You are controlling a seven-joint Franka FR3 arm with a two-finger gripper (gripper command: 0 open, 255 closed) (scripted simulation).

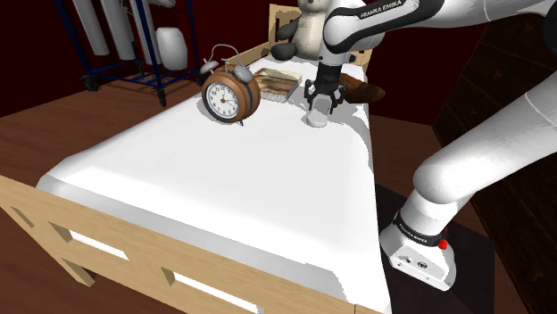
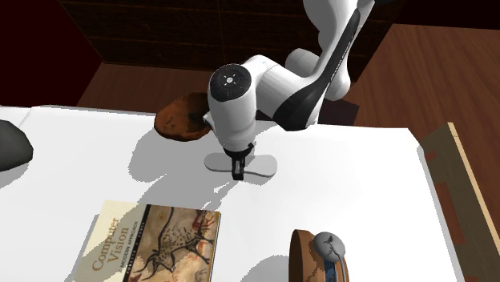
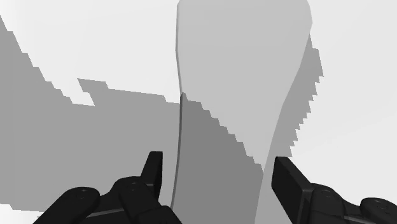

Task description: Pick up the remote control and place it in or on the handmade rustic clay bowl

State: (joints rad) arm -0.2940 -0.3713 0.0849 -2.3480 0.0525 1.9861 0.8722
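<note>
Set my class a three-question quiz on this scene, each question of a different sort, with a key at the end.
1. True or false: the gripper is shut on the remote.
2. Which colour is the bowl drawn? A) brown B) white C) blue
3. Fill in: the round-faced thing standing beside the book is an alarm ____.

Key:
1. False: it is open, with the remote lying between its two sides.
2. A
3. clock
</note>
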